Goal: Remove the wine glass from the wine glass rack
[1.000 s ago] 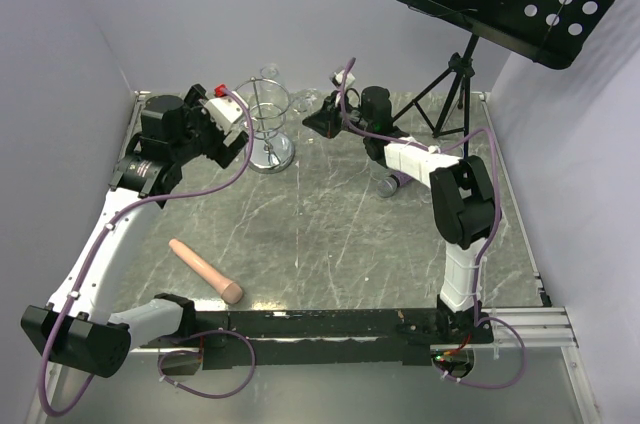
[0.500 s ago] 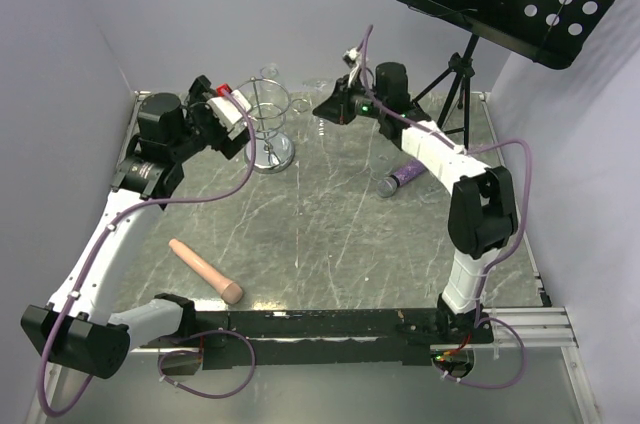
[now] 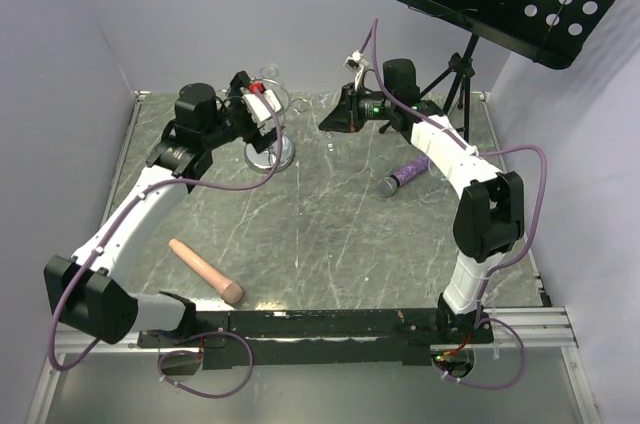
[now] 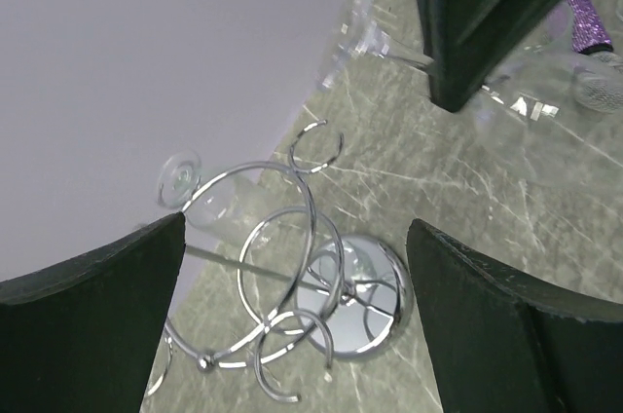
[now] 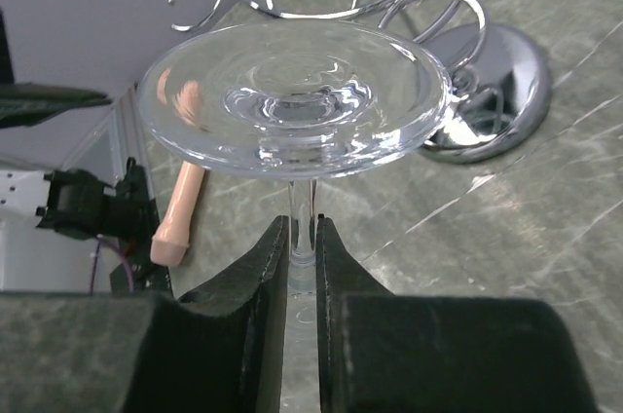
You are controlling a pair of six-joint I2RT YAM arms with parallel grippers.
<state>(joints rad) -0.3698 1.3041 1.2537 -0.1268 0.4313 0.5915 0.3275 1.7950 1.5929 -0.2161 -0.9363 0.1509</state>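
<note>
The right tool [image 5: 304,238] is clamped narrow on the stem of the wine glass [image 5: 292,101], close to its bowl, carrying it above the counter [image 3: 330,234] clear of the wine glass rack [image 3: 270,149], while the left tool [image 3: 252,109] moves wide beside the rack, toward the wine glass, probably to take it.

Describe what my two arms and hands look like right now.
The left arm and right arm have white links, black joints and looping purple cables. The left hand and right hand are black with blocky fingers; the left shows a red mark.

clear glossy wine glass [image 5: 292,96] (smooth); shiny chrome wire rack [image 4: 292,267].
</note>
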